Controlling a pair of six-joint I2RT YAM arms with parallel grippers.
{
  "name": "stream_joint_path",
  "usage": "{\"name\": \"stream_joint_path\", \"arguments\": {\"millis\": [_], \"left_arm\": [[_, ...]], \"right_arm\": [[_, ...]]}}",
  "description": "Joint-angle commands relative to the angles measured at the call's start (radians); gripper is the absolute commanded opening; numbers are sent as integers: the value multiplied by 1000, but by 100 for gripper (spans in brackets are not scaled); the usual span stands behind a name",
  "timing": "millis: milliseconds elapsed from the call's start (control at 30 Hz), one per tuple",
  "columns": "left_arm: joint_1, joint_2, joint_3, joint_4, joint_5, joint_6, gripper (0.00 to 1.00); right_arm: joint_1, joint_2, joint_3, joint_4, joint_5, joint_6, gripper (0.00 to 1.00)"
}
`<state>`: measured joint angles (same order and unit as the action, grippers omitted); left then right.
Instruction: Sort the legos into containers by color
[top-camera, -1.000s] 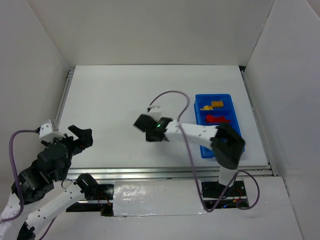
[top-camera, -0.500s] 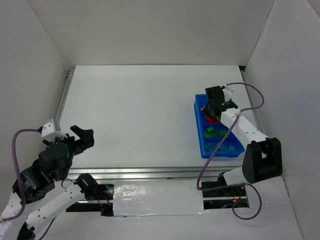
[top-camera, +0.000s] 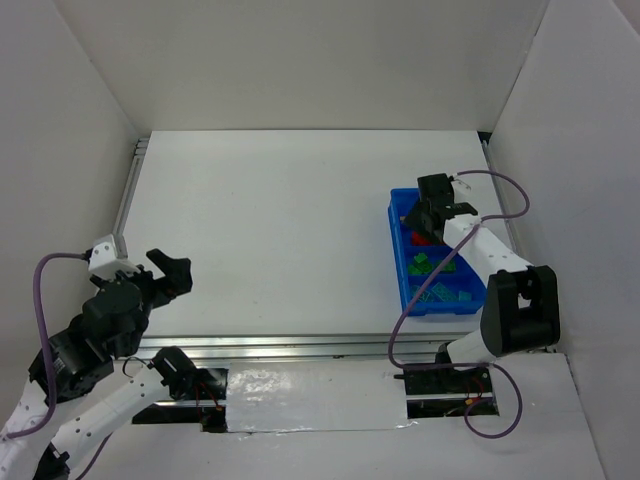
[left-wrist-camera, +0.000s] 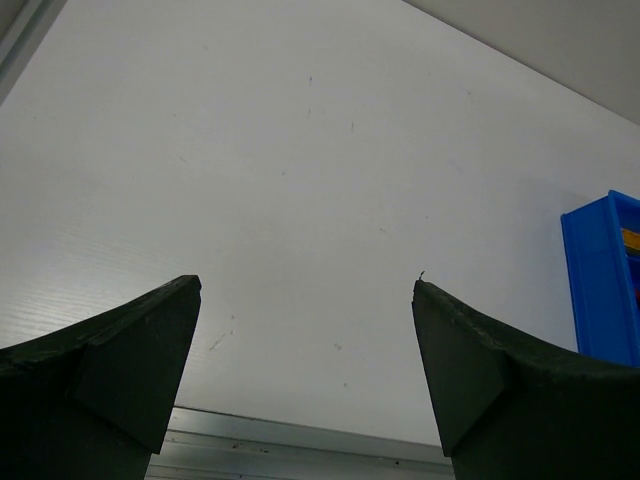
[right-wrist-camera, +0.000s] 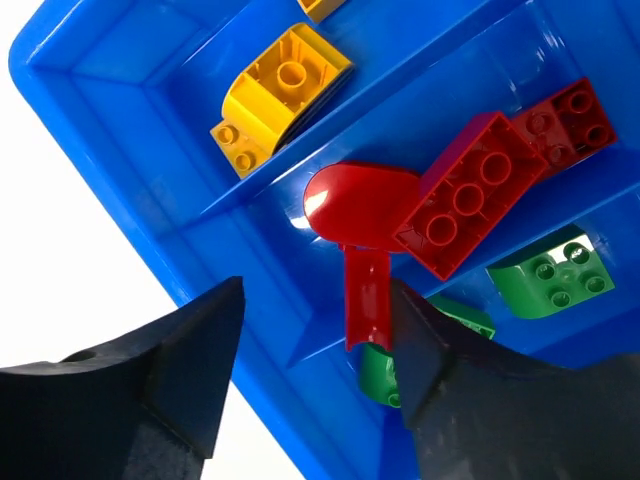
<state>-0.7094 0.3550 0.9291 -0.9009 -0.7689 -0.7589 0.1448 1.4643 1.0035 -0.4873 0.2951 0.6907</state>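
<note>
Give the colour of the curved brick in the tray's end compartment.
Yellow brick; right wrist view shows it best.

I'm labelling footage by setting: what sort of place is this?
Most likely a robotics lab test cell: plain white panel walls enclose a white tabletop, and on it sits a bright blue plastic tray holding colourful plastic toy bricks.
</note>
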Motion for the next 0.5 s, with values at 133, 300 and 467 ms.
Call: {"name": "stream_joint_path", "arguments": {"millis": [133,300,467], "left_arm": [[4,42,-1,63,17,38,99],[16,111,17,59,16,43,99],[50,127,14,74,45,64,99]], "right_arm": [[-5,-57,20,1,0,-19,71],[-8,-166,9,15,18,-59,80],[-14,-32,92,-17,-8,-68,78]]}}
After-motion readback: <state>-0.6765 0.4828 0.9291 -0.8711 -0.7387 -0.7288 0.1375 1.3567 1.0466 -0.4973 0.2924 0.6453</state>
